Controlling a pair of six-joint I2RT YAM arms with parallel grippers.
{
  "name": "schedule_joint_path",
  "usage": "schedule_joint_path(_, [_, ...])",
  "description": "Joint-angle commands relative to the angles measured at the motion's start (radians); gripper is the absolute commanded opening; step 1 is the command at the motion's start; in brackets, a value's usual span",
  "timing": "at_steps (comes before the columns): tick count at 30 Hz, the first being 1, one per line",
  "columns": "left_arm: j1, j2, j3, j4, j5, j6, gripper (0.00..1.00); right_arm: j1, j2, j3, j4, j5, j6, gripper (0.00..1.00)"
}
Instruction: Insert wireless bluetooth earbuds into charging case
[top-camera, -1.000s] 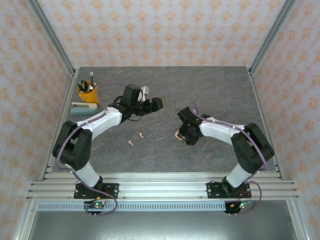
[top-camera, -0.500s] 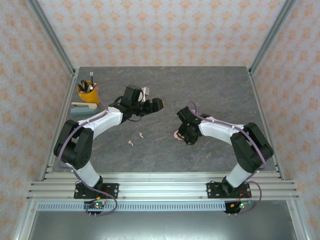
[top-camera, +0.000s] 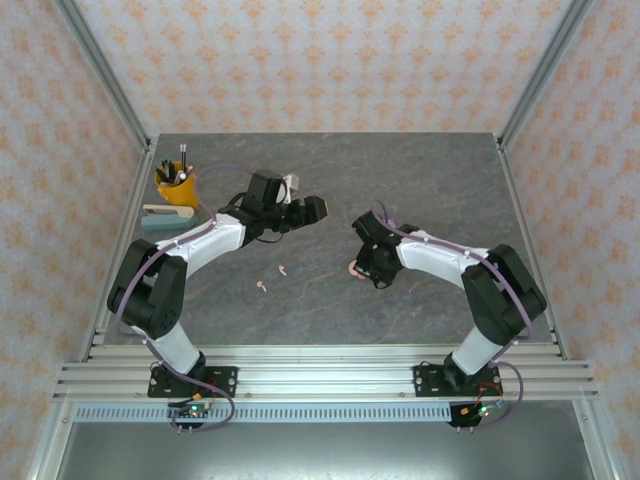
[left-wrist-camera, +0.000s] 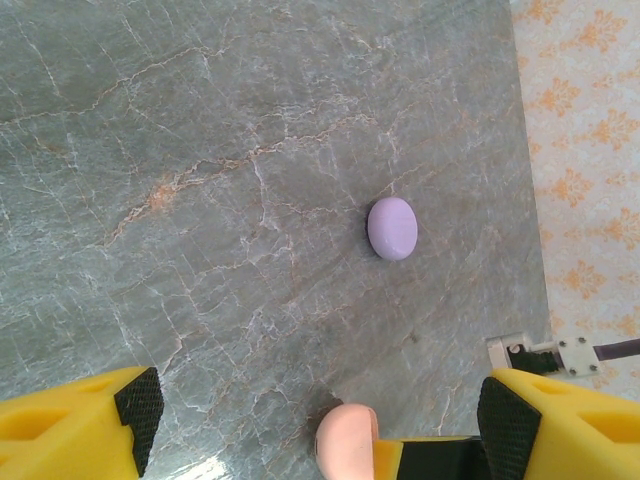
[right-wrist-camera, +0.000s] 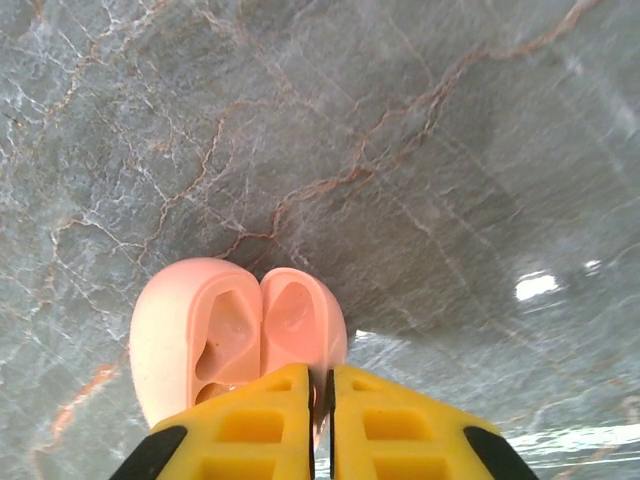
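Note:
The pink charging case (right-wrist-camera: 235, 335) lies open on the table, both moulded halves facing up with their hollows bare. My right gripper (right-wrist-camera: 320, 372) is shut on the near rim of its right half; from above, the gripper (top-camera: 364, 268) sits just right of the case (top-camera: 350, 268). Two pale pink earbuds (top-camera: 282, 270) (top-camera: 262, 287) lie loose on the table, left of the case. My left gripper (top-camera: 312, 208) hovers open, its fingers (left-wrist-camera: 80, 425) spread wide. A pink rounded object (left-wrist-camera: 347, 440) shows low between them, touching neither pad. A closed lilac case (left-wrist-camera: 392, 228) lies ahead of it.
A yellow cup of pens (top-camera: 176, 184) and a pale teal block (top-camera: 167, 216) stand at the back left. A white camera is mounted on the left gripper. Metal rails (top-camera: 320, 378) run along the near edge, and patterned walls close in the sides.
The right gripper has closed onto the pink case's rim and shifted slightly left with it. The left arm has not moved.

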Motion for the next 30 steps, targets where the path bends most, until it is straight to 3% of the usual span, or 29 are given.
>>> schedule_joint_path(1, [-0.002,-0.016,-0.009,0.008,-0.01,0.021,0.85,0.004,0.001,0.043,-0.08,0.073,-0.175,0.13])
schedule_joint_path(9, [-0.003,-0.047,-0.026,-0.004,-0.012,0.026,0.85,0.002,0.054,0.133,-0.092,0.025,-0.415,0.14])
schedule_joint_path(20, [-0.003,-0.08,-0.052,-0.014,-0.007,0.03,0.85,-0.019,0.026,0.19,-0.165,-0.033,-0.406,0.25])
schedule_joint_path(30, [-0.003,-0.08,-0.034,-0.053,0.006,0.054,0.85,-0.033,0.031,0.13,-0.206,-0.035,-0.446,0.25])
